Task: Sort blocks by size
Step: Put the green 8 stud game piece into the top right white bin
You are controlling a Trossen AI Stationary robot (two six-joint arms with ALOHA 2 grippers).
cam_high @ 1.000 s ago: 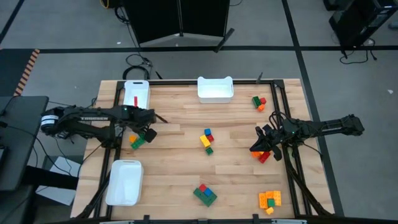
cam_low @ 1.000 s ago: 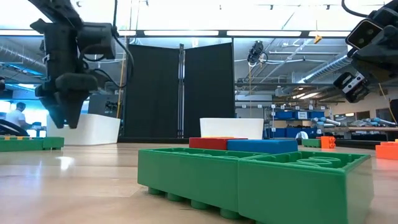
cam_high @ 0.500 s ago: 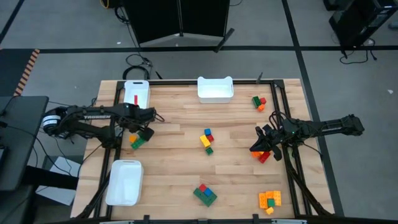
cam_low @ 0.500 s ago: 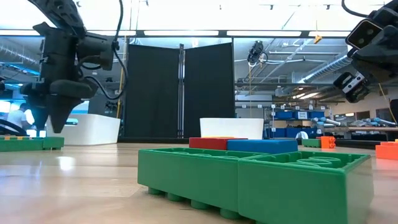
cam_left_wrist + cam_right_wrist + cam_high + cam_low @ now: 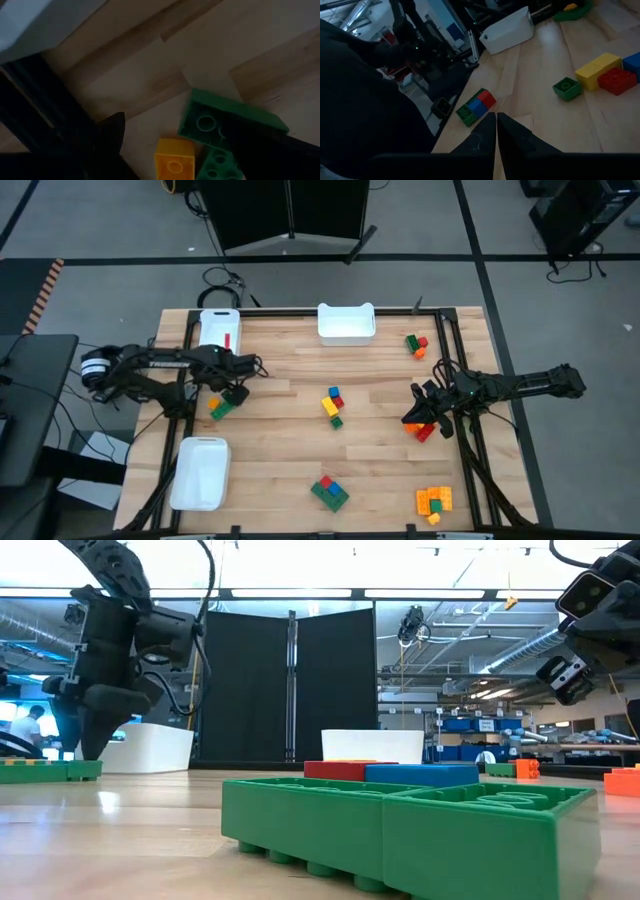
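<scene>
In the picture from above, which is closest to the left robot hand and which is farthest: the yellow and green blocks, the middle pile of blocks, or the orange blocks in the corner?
From the left gripper:
1. Yellow and green blocks, just beside it on the left side.
2. Middle pile of blocks, at the table's centre.
3. Orange blocks, far off in the right front corner.

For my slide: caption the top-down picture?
Left gripper hovers over blocks; right gripper waits.
</scene>
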